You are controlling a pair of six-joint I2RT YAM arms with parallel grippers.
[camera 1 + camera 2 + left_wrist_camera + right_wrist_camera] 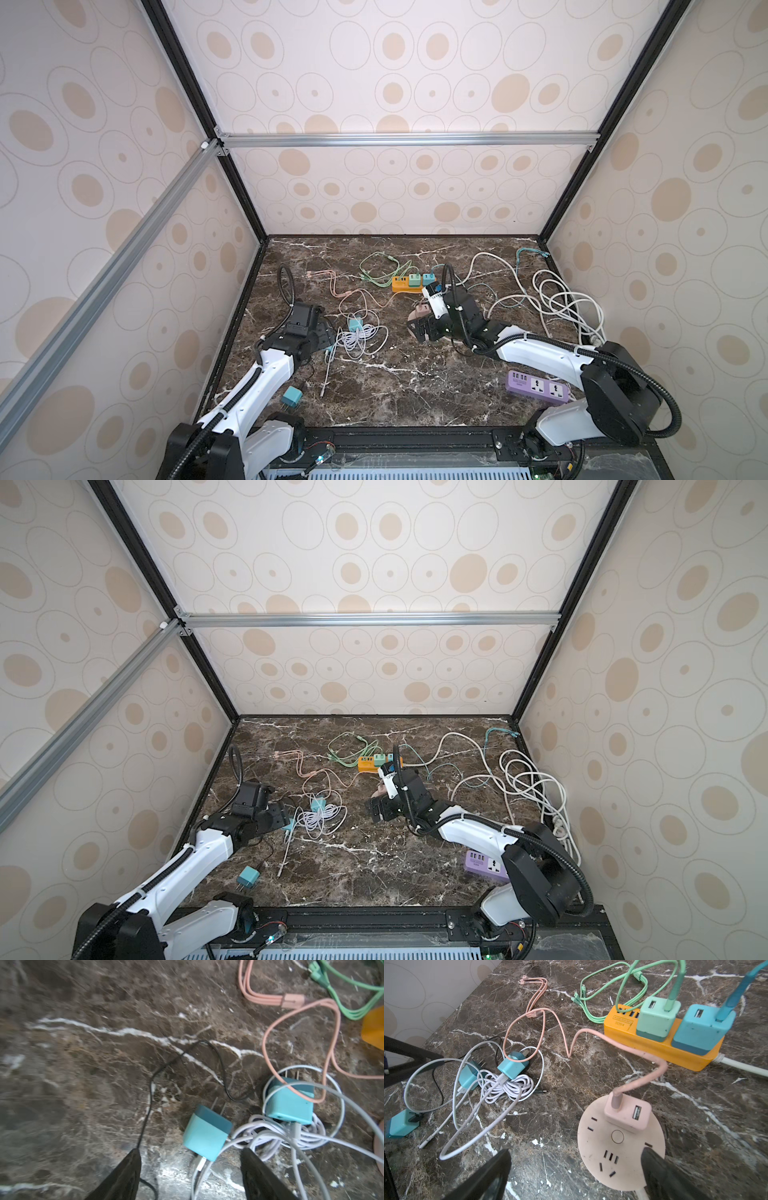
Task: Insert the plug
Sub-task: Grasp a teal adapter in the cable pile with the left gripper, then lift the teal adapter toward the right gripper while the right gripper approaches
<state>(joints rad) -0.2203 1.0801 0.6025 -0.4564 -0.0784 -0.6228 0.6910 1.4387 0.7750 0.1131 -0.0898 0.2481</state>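
Note:
A teal plug [206, 1132] with a white cable lies on the marble, prongs pointing away, just ahead of my left gripper [191, 1150]. The jaws stand apart on either side of its cable end and touch nothing. A second teal plug [289, 1101] rests on a coiled white cable [291, 1132] beside it. In both top views the left gripper [328, 337] sits at the coil's left edge. My right gripper [576, 1150] is open over a round pink socket [618, 1147], which has a pink plug [627, 1113] in it. One of its fingers [654, 1165] overlaps the socket's rim.
An orange power strip [662, 1047] holding a mint and a blue charger lies at the back centre [405, 284]. A purple power strip [538, 386] sits front right, another teal plug [292, 395] front left. Pink, green and white cables [557, 299] sprawl over the marble.

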